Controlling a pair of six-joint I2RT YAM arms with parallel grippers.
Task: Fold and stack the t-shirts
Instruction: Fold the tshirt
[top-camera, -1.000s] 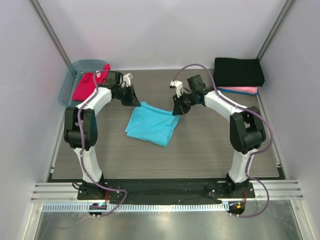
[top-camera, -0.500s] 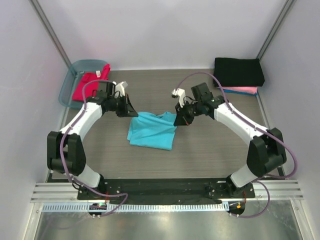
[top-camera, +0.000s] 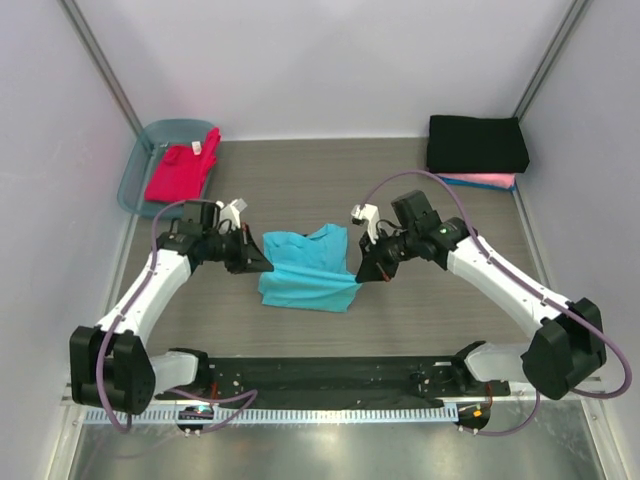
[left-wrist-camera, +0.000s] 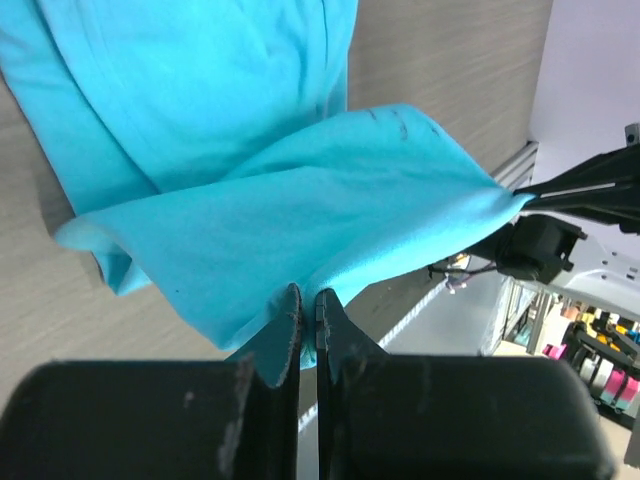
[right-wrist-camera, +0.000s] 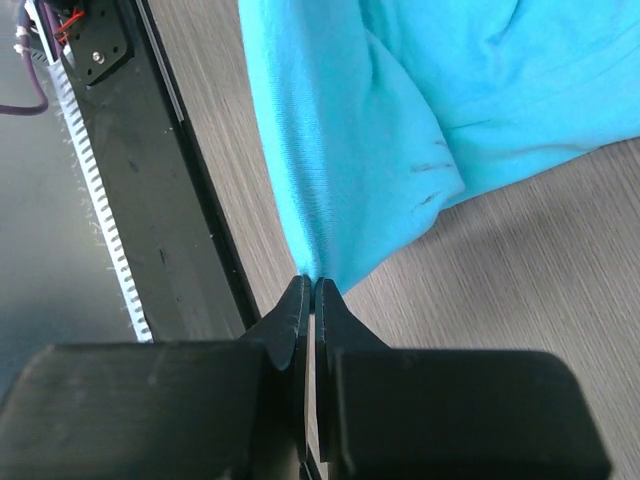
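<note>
The turquoise t-shirt (top-camera: 305, 268) lies partly folded in the middle of the table. My left gripper (top-camera: 262, 264) is shut on its left edge, seen in the left wrist view (left-wrist-camera: 305, 312) with the cloth (left-wrist-camera: 300, 210) stretched ahead. My right gripper (top-camera: 362, 276) is shut on its right edge, seen in the right wrist view (right-wrist-camera: 313, 288) with the cloth (right-wrist-camera: 400, 130) hanging from it. Both hold the near fold a little above the table. A black t-shirt (top-camera: 477, 144) lies folded on a pink one (top-camera: 490, 181) at the back right. A red-magenta t-shirt (top-camera: 181, 170) lies in the tub.
A translucent blue-grey plastic tub (top-camera: 137, 170) stands at the back left. The black rail (top-camera: 320, 372) with the arm bases runs along the near edge. White walls close in the left, back and right sides.
Both grippers have moved toward the near edge, drawing the turquoise shirt's held edge over itself. The shirt now lies closer to the front.
</note>
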